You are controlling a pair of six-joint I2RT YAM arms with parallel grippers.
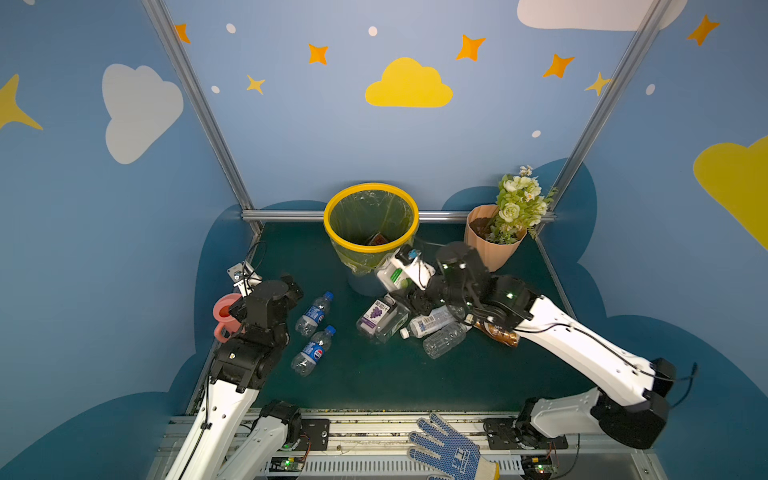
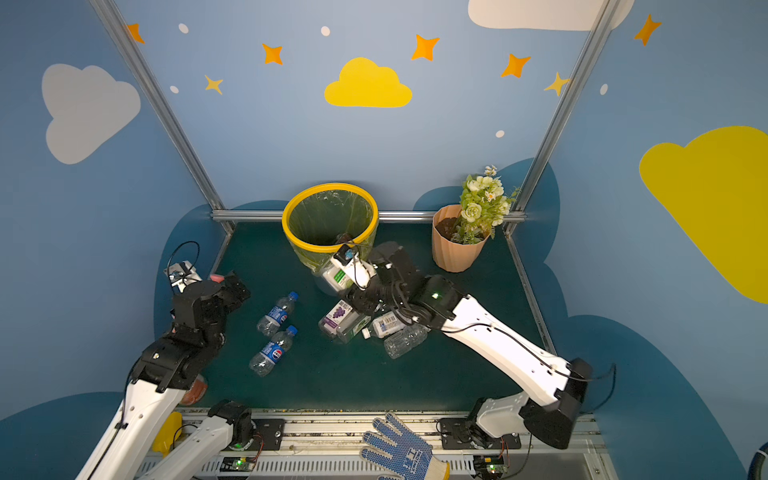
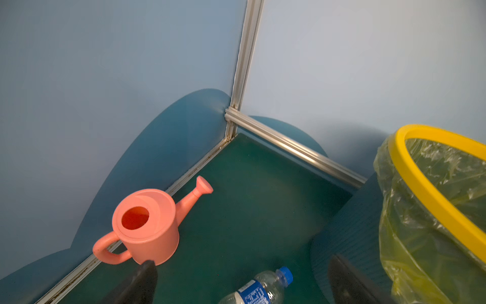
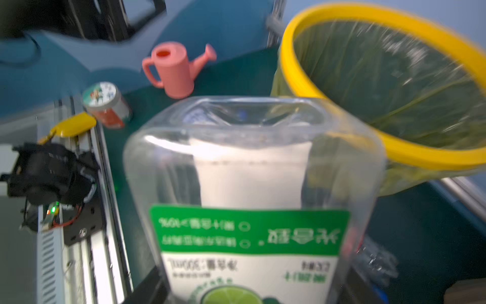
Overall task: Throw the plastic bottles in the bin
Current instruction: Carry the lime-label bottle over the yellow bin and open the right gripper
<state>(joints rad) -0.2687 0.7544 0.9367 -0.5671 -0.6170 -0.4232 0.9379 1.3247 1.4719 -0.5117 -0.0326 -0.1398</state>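
My right gripper (image 4: 249, 289) is shut on a clear square bottle with a green and white lime label (image 4: 249, 184). It holds this bottle (image 1: 395, 274) in the air just in front of the bin (image 1: 328, 220), below its yellow rim (image 4: 289, 65). My left gripper (image 3: 243, 263) stands open and empty above a blue-capped bottle (image 3: 260, 289). Two blue-capped bottles (image 1: 314, 313) (image 1: 313, 351) lie on the green mat at the left. A cluster of bottles (image 1: 374, 316) (image 1: 428, 324) (image 1: 444, 338) lies under my right arm. A dark item (image 1: 376, 239) lies inside the bin.
A pink watering can (image 3: 147, 226) stands by the left wall. A peach flower pot (image 1: 490, 241) with flowers fills the back right corner. A squat jar (image 4: 105, 105) sits at the front left. A blue dotted glove (image 1: 444, 449) reaches in over the front rail.
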